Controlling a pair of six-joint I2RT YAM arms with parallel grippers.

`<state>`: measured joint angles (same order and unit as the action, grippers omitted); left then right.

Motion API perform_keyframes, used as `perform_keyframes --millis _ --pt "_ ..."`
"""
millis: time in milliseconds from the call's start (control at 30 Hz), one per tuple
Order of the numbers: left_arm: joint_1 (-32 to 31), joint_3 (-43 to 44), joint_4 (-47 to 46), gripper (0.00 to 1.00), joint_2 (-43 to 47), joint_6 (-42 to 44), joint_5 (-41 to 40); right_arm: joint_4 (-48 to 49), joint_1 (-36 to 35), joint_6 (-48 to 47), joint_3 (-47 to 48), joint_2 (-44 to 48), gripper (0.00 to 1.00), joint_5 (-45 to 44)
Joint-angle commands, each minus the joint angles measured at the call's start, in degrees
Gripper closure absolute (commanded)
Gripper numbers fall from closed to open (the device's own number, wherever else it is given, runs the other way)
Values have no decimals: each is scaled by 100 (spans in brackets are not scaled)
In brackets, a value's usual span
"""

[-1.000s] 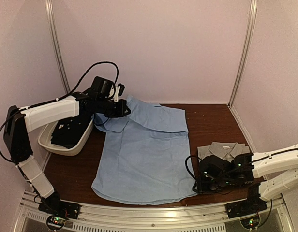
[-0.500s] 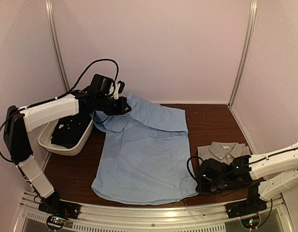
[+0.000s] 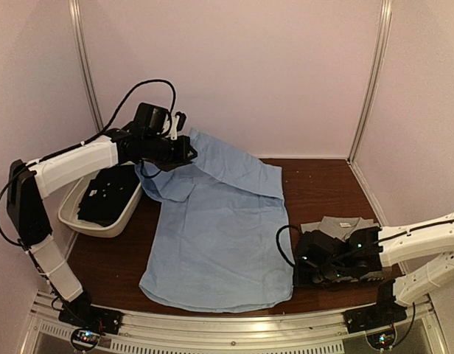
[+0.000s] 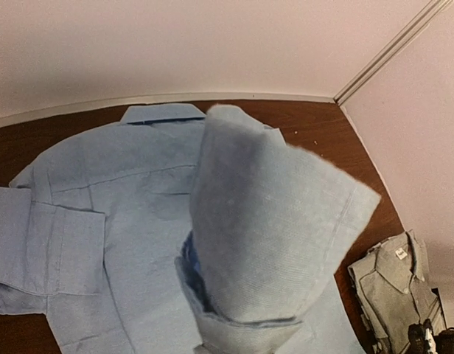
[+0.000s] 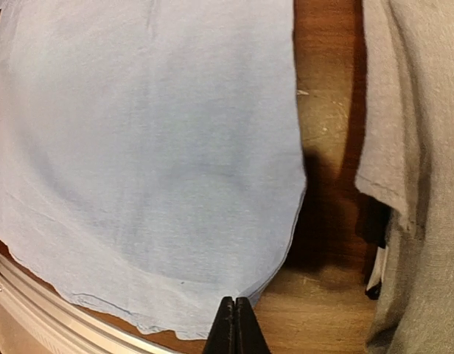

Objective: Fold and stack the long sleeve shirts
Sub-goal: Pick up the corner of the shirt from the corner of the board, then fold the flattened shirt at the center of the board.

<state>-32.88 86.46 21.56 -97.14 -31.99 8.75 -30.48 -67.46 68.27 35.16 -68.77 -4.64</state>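
Observation:
The light blue shirt (image 3: pixel 219 228) lies spread flat across the middle of the table. Its right sleeve, folded across to the left, is lifted off the table in my left gripper (image 3: pixel 181 153), which is shut on it. In the left wrist view the raised blue fold (image 4: pixel 271 221) drapes over the fingers and hides them. My right gripper (image 5: pixel 235 304) is shut, its tips pinching the blue shirt's (image 5: pixel 138 147) near right hem corner. The grey collared shirt (image 3: pixel 337 227) lies folded at the right, partly under the right arm, and shows beside the gripper (image 5: pixel 426 147).
A white bin (image 3: pixel 72 214) holding dark clothing (image 3: pixel 109 195) stands at the left, under the left arm. The metal front rail (image 5: pixel 35 310) runs just below the blue hem. Bare brown table (image 3: pixel 323 184) shows at the back right.
My right gripper has slid left to the blue shirt's hem corner and closed on it. The left gripper has risen a little with the sleeve of the shirt.

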Motion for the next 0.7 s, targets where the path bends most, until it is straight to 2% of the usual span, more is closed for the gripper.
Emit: perform_keyframes --millis 0,367,667 --pt "235 311 23 100 -44 164 -148 30 -140 -449 516 -222 100 -215" --pt "907 152 445 100 274 381 -512 1167 -331 -1563 1466 -1510 100 730" --pt "1348 -389 477 100 696 454 -705 1805 -321 -1738 1565 -2157 100 1333"
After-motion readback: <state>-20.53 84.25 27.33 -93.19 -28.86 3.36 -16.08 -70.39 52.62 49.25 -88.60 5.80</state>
